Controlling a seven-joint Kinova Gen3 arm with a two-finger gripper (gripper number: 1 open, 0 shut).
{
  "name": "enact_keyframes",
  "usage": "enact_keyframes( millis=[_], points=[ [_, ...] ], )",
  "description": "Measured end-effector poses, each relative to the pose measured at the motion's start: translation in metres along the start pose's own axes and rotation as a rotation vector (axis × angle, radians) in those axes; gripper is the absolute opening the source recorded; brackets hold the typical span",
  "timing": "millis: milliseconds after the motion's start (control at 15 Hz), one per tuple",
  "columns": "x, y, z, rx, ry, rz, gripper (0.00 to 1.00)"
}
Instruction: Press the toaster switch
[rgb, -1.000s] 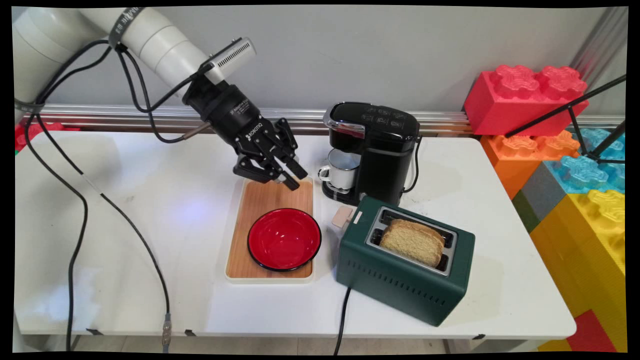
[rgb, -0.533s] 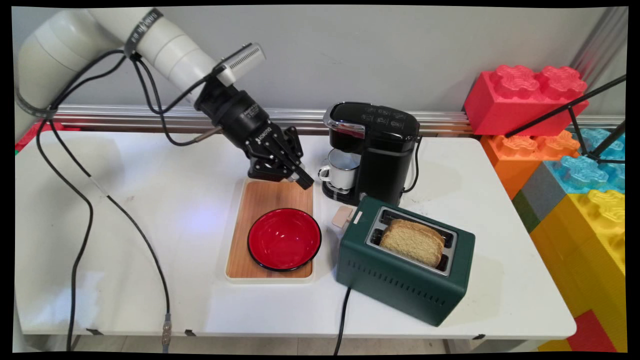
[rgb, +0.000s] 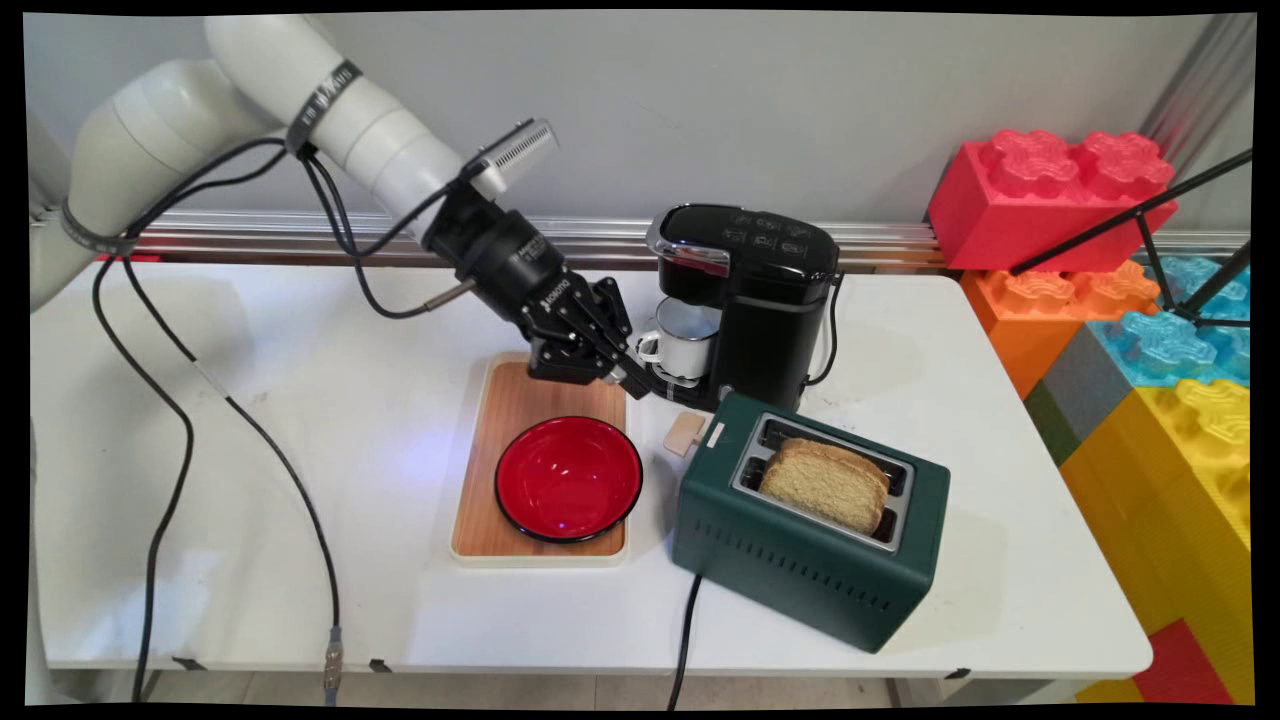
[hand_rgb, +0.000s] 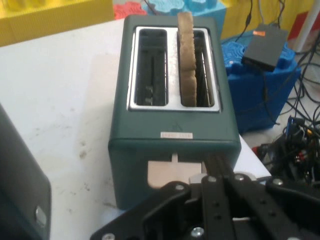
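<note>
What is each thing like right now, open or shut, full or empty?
gripper: shut, holding nothing
toaster: one slot filled, one empty
bread: sticking up out of its slot
red bowl: upright, empty
coffee maker: lid shut
mug: upright under the coffee maker's spout

White rounded arm links (rgb: 330, 95) are ending in a black gripper (rgb: 628, 378) with white lettering on its body; black cables (rgb: 165, 400) are looping off the arm; a ribbed silver camera block (rgb: 515, 152) is sitting at the wrist; silver screws (hand_rgb: 199, 231) are dotting the linkage.
</note>
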Motion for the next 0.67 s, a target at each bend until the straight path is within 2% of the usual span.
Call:
enact_keyframes(
  millis=[667],
  points=[
    [-0.022, -0.005, 0.035, 0.020, 0.022, -0.043, 0.00]
  ],
)
